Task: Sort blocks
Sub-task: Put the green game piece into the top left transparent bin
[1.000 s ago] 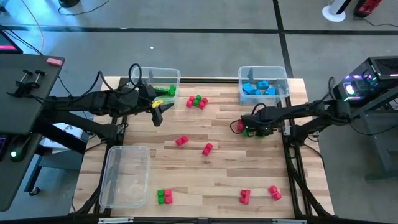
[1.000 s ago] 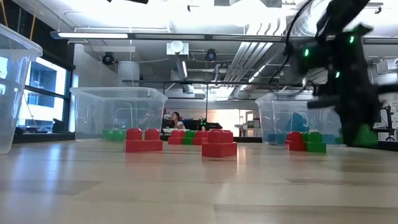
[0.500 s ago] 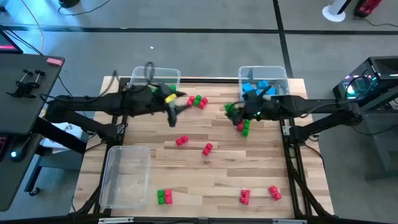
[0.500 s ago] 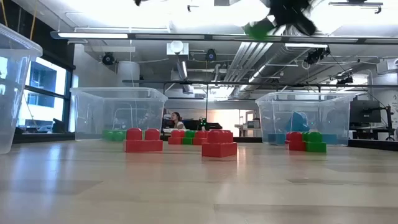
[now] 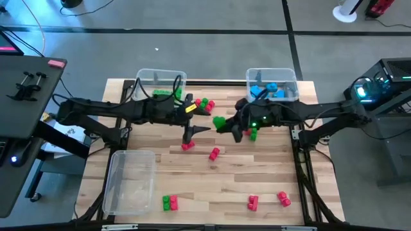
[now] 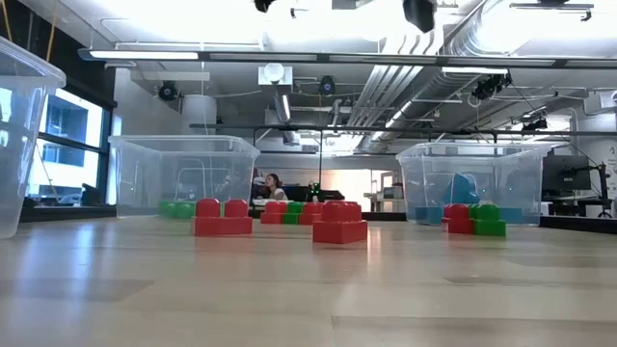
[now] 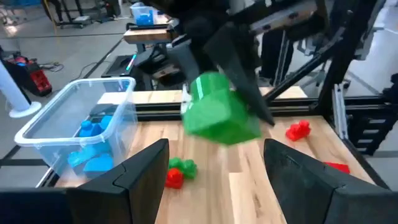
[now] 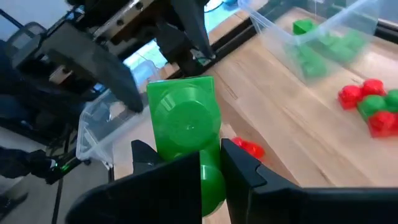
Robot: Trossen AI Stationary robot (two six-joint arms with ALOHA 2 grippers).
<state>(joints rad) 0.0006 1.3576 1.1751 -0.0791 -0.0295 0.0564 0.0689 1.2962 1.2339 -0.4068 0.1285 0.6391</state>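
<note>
My right gripper (image 5: 225, 124) hangs over the middle of the table, shut on a green block (image 5: 219, 121), which also shows in the left wrist view (image 7: 221, 115). My left gripper (image 5: 200, 131) stands open just left of it, facing the green block (image 8: 186, 124) with its fingers apart from it. Loose red and green blocks lie on the wooden table: a red-green cluster (image 5: 204, 104), two red ones (image 5: 187, 145) (image 5: 214, 153), and a red-green pair (image 5: 252, 133). My right gripper pinches the green block between its two fingers, which lie on two opposite sides (image 8: 208, 165) of its rear part. The fingers come from the table's right, slanting slightly down. The block sticks out past the fingertips toward the left gripper, lifted clear of the table.
A clear bin with green blocks (image 5: 160, 86) stands at the far left, and one with blue blocks (image 5: 272, 86) at the far right. Another clear bin (image 5: 130, 181) sits at the near left. More blocks lie near the front edge (image 5: 169, 203) (image 5: 252, 203) (image 5: 283, 199).
My right gripper has risen from the table near its right edge with the green block and swung toward the middle, tipping from pointing down to nearly level. A red-green pair stayed on the table. My left gripper has come from the far-left bin toward the middle, staying open.
</note>
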